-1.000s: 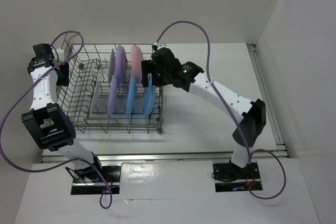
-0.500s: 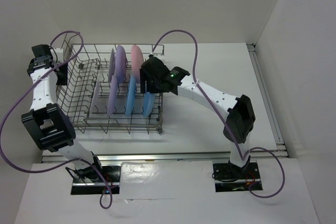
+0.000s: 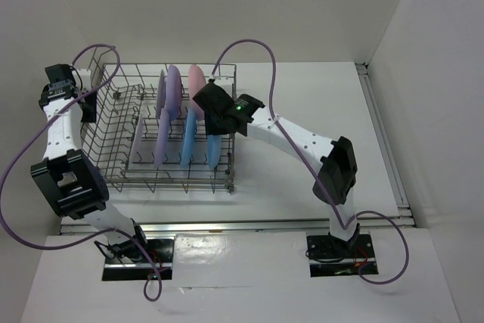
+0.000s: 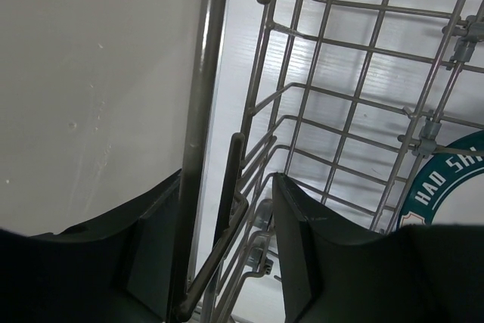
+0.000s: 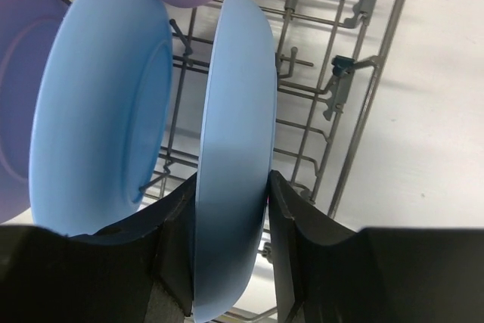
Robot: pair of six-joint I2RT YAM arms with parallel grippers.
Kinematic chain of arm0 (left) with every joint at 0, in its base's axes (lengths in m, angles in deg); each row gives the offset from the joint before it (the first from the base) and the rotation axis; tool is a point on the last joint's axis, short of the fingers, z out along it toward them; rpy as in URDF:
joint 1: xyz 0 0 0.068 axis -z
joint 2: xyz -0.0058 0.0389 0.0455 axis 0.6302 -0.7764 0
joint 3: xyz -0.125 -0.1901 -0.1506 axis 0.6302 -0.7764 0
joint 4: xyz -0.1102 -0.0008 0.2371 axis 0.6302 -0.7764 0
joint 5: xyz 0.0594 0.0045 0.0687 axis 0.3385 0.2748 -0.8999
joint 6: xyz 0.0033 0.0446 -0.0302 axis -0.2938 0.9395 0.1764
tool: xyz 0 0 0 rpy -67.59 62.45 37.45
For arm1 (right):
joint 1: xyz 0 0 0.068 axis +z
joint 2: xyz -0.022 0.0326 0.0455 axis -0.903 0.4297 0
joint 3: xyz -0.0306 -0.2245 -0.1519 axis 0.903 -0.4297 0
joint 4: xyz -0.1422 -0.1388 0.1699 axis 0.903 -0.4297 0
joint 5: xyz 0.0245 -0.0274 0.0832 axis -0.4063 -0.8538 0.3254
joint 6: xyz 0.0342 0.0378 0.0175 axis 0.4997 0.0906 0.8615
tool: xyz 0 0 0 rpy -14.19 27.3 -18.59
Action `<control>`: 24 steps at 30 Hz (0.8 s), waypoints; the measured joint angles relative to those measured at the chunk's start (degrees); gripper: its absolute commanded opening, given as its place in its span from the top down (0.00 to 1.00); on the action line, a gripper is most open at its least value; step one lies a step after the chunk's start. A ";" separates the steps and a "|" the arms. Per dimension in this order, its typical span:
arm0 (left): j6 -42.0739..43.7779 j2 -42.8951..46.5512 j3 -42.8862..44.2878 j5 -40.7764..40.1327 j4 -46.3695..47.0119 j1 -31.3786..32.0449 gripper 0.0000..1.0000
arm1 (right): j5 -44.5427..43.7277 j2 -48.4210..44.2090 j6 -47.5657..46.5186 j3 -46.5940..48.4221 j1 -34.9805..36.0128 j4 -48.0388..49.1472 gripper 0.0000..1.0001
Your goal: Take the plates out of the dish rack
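Since a second ago the right arm has swung left and down over the dish rack [image 3: 113, 149]; left arm unchanged

- Writing: one white plate with a dark teal rim [image 4: 454, 179] shows through the wires in the left wrist view; white capitals read "HAD" and "SH", the rest cut off by the frame edge
- Rack contents: all plates stand on edge between tines. Near row, left to right: a pale plate [image 3: 136, 145], a lavender plate [image 3: 161, 141], a second blue plate [image 3: 187, 141], then the blue plate [image 5: 234, 111] at the right end. Far row: lavender plates [image 3: 173, 88] and a pink plate [image 3: 197, 81]
- Right gripper [image 5: 231, 187]: clamped on the blue plate's rim, one finger against each face; plate upright in its slot
- Left gripper [image 4: 219, 209]: at the rack's left wall, jaws apart, top rail and a thinner wire between them, a gap showing beside the right finger
- Surface: white table [image 3: 302, 88], rack at its left part; plain white walls on three sides
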 measured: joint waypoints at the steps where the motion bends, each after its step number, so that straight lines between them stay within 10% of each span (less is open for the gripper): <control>1: 0.00 0.00 0.00 0.02 0.00 -0.02 0.41 | -0.44 0.02 0.02 0.20 0.15 -0.39 1.00; 24: 0.22 0.00 0.00 1.77 1.16 -0.52 0.43 | -17.05 -7.15 -3.52 8.24 2.67 -7.30 1.00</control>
